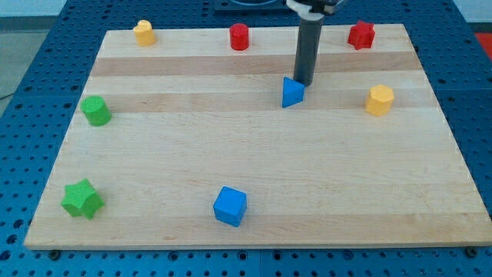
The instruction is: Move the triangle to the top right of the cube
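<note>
Fingers: none fitted; the arm ends in a plain rod, so nothing is spread, pressed together or pinching.

Near row, the view's bottom:
- Blue cube (pixel 230 206), low centre of the wooden tabletop (pixel 254 154). Task reference piece.
- Green star-shaped block (pixel 81 198), bottom left.

Middle row:
- Green block (pixel 96 111), rounded or many-sided, left edge; exact shape unclear.
- Blue triangle (pixel 291 92), the task's piece, above the cube and somewhat to its right, well apart from it.
- Yellow block (pixel 379 100), roughly hexagonal, right side.
- My tip (pixel 302 83), just beside the triangle's upper right face, touching or very nearly so.

Far row, the view's top:
- Yellow block (pixel 143 32), left; shape unclear.
- Red cylinder-like block (pixel 240 36), centre.
- Red star-like block (pixel 360 35), right.

Step in hand, by judgement: contact made on the triangle's far side, ready to push it toward the cube. The triangle already lies up and right of the cube, but distant.

Next move calls for: a steady push down and slightly leftward in the view, stopping short so the triangle rests near the cube's upper right corner without striking it. Off-centre contact could spin the triangle.
</note>
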Tool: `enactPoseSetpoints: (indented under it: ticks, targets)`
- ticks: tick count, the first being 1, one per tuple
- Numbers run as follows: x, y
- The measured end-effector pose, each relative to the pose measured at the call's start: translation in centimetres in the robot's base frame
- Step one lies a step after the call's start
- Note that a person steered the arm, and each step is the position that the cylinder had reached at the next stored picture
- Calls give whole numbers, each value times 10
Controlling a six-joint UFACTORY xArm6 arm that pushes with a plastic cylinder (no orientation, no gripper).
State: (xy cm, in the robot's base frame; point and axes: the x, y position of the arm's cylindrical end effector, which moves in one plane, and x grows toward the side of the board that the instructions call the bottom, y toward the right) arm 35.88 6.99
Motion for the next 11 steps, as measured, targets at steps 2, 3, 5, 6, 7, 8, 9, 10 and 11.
enactPoseSetpoints:
  ticks: [2,3,5,6,7,8,9,10,11]
  targets:
    - [68,-53]
    - [39,-53]
    - [58,-125]
    - [103,-90]
    - [128,-24]
    - [129,-33]
    - [127,-92]
    - [89,-112]
    - [75,-88]
